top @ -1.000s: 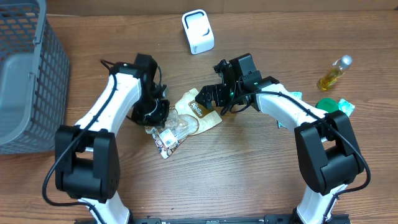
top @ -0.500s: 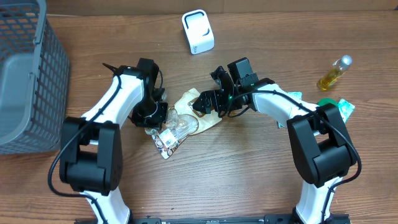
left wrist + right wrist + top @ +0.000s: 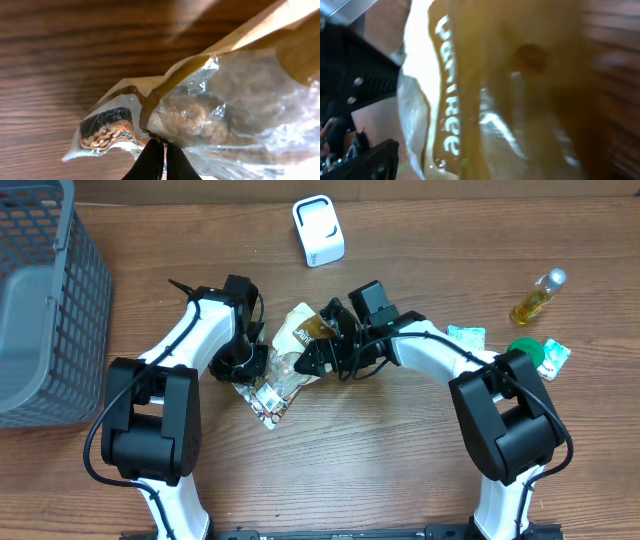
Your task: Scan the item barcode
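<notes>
Left pincer (image 3: 162,146) pinches snack bag (image 3: 225,100); right pincer's (image 3: 322,348) spread wide

The left white-and-black arm (image 3: 190,330) rises from the near table edge, its elbow bent outward and its wrist folded back inward and downward. The left gripper (image 3: 252,368) points at the tabletop, its black fingers (image 3: 150,160) pressed tight together, pinching the edge of the brown-and-clear plastic snack bag (image 3: 225,100). The right white-and-black arm (image 3: 440,358) stretches its forearm across toward the middle. The right gripper (image 3: 320,345) slants downward, aimed at the left one, jaws standing wide apart
</notes>
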Controlling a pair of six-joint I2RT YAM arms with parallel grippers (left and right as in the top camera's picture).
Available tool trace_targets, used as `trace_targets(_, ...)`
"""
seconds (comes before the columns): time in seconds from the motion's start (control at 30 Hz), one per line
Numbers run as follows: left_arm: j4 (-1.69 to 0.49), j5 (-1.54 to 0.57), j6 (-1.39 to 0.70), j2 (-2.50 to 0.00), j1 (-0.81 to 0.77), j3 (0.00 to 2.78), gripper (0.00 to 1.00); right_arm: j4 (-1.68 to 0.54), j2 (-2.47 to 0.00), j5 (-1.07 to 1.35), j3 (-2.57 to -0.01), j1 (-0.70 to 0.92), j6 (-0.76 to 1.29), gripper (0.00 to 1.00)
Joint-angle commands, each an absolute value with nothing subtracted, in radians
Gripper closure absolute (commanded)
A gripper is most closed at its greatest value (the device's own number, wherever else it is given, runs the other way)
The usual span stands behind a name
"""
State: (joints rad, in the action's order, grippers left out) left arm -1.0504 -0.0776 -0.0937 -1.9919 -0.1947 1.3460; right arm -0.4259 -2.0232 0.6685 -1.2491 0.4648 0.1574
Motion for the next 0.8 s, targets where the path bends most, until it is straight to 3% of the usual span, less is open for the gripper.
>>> trace_targets(0.0, -1.014, 0.011, -0.066, -2.029, -0.192, 1.341, 0.93, -0.397, -2.033, 0.728, -1.247, 0.482, 0.155, 0.06)
trace_targets(0.27, -1.005, 0.020, -0.044, -2.029, -0.192, 1.341, 0.93, -0.393, -2.033, 0.612, -1.247, 0.459, 0.155, 0.03)
trace_targets(0.77, -0.923, 0.029, -0.023, -2.029, -0.192, 1.358, 0.92, -0.435, -1.977, 0.652, -1.251, 0.310, 0.154, 0.02)
